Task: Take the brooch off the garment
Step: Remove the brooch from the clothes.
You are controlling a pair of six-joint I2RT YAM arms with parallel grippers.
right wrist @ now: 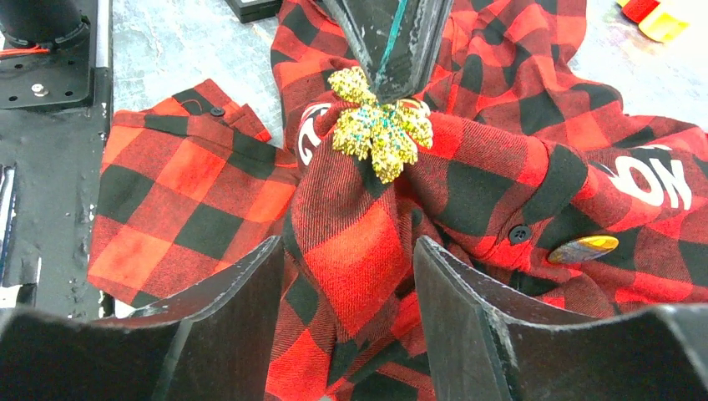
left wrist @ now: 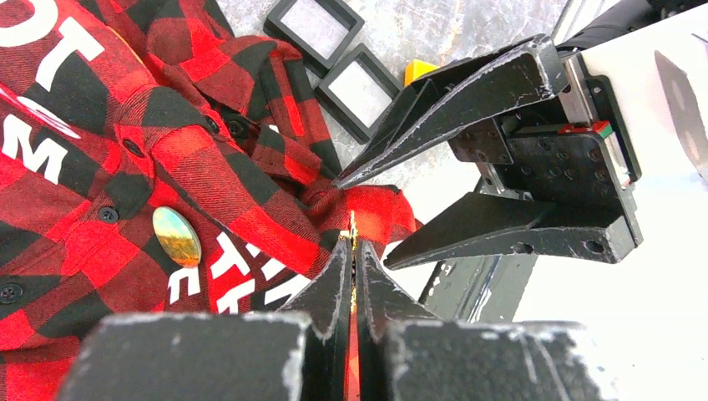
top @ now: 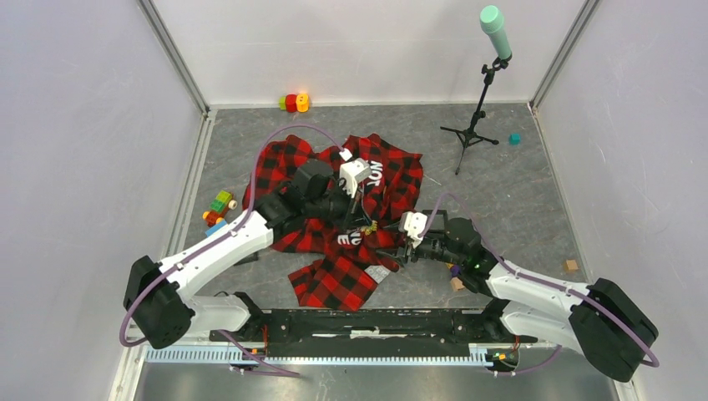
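Observation:
The garment (top: pixel 309 163), a red-and-black check shirt with white letters, lies crumpled on the grey table. A gold, glittery, leaf-shaped brooch (right wrist: pixel 380 134) sits on a raised fold of it. My left gripper (left wrist: pixel 353 242) is shut on the brooch, whose thin gold edge shows between the pressed fingertips; in the top view this gripper (top: pixel 367 225) is over the shirt's middle. My right gripper (right wrist: pixel 349 244) is open and straddles the raised fold just below the brooch, its fingers apart from the cloth. From the left wrist view the right gripper (left wrist: pixel 363 223) faces mine, jaws spread.
An oval iridescent pin (left wrist: pixel 176 236) is also fixed to the shirt. Two black square frames (left wrist: pixel 334 50) lie beyond the cloth. Toy blocks (top: pixel 219 207) sit left, more blocks (top: pixel 293 102) at the back, a microphone tripod (top: pixel 472 125) back right, small cubes (top: pixel 570 266) right.

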